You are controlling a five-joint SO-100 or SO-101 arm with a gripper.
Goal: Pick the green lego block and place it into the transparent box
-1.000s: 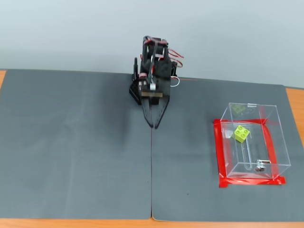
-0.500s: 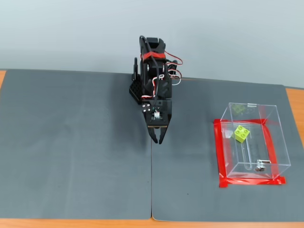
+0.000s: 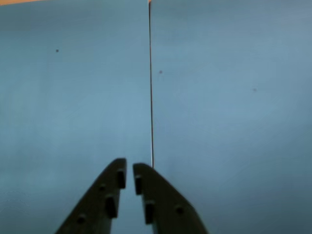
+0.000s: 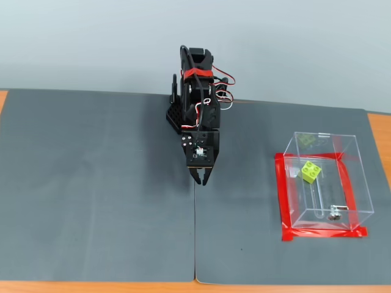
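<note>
In the fixed view the green lego block (image 4: pixel 311 171) lies inside the transparent box (image 4: pixel 360 183), which stands on the right of the mat with red tape (image 4: pixel 285 201) around its base. My gripper (image 4: pixel 200 180) hangs well to the left of the box, over the seam between the two mats, pointing down. In the wrist view the gripper (image 3: pixel 129 168) has its two black fingers nearly together with nothing between them, and neither the block nor the box shows there.
Two grey mats meet at a seam (image 4: pixel 195 232) running toward the front edge. A small metal piece (image 4: pixel 333 213) lies in the box's near end. Orange table strips (image 4: pixel 380 146) border the mats. The arm's base (image 4: pixel 183 116) stands at the back.
The arm has lowered and its gripper has tilted to point more steeply down over the seam. The block stays in the box throughout.
</note>
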